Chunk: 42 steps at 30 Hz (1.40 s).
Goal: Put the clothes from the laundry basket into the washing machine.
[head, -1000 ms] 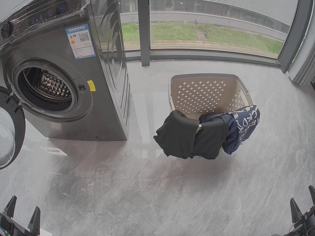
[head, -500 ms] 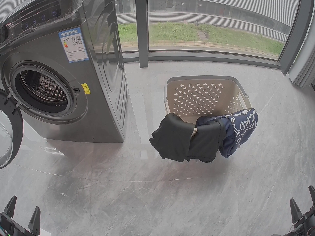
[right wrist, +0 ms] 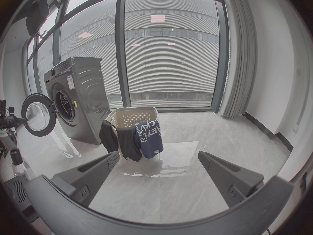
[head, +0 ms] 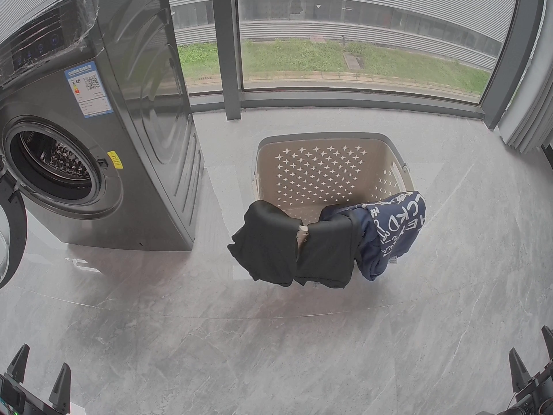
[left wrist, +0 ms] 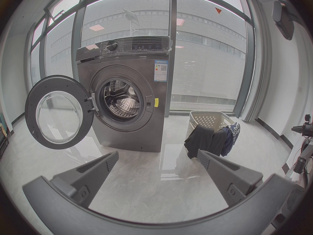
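A beige laundry basket stands on the floor in the middle of the head view. Two black garments and a navy printed garment hang over its near rim. To the left is the grey washing machine, its round door swung wide and the drum showing. My left gripper is low at the near left, open and holding nothing. My right gripper is low at the near right, also open. The wrist views show the open left gripper, the right gripper, and the basket well ahead.
Glossy grey tile floor spreads between me and the basket. A floor-to-ceiling window with a dark pillar runs behind. Grey curtains hang at the far right.
The near things in the head picture have shifted left, so the camera moved right. The clothes, basket and machine have not moved, and both grippers hold the same open pose.
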Motion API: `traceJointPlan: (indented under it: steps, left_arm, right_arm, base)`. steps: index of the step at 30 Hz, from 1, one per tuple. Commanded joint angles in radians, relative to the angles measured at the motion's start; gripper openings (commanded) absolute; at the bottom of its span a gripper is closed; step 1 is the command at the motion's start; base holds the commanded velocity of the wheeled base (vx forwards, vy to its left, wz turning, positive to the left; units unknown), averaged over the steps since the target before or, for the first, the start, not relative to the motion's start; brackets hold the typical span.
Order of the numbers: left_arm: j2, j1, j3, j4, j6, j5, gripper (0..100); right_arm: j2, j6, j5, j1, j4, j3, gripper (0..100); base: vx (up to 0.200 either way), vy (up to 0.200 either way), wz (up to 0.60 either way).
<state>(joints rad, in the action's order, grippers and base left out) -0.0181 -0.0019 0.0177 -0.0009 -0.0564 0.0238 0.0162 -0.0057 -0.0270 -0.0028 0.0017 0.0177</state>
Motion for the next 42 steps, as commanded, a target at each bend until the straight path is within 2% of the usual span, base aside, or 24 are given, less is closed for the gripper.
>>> traceJointPlan:
  steps: [1,13,19,37,42]
  left_arm:
    - [0.009,0.000,-0.016,-0.001,0.000,0.001,100]
    - [0.009,0.000,-0.016,-0.001,0.000,0.001,100]
    - [0.009,0.000,-0.016,-0.001,-0.002,0.001,100]
    - [0.009,0.000,-0.016,-0.001,-0.002,0.001,100]
    - [0.009,0.000,-0.016,-0.001,-0.002,0.001,100]
  right_arm:
    - [-0.012,0.000,-0.001,0.000,0.000,-0.018,100]
    - [-0.012,0.000,-0.001,0.000,0.000,-0.018,100]
    - [-0.012,0.000,-0.001,0.000,0.000,-0.018,100]
    - [-0.012,0.000,-0.001,0.000,0.000,-0.018,100]
    - [-0.012,0.000,-0.001,0.000,0.000,-0.018,100]
  base:
    - [0.200,0.000,0.00]
    - [0.200,0.000,0.00]
    - [0.000,0.000,0.00]
    - [0.000,-0.200,0.00]
    - [0.000,0.000,0.00]
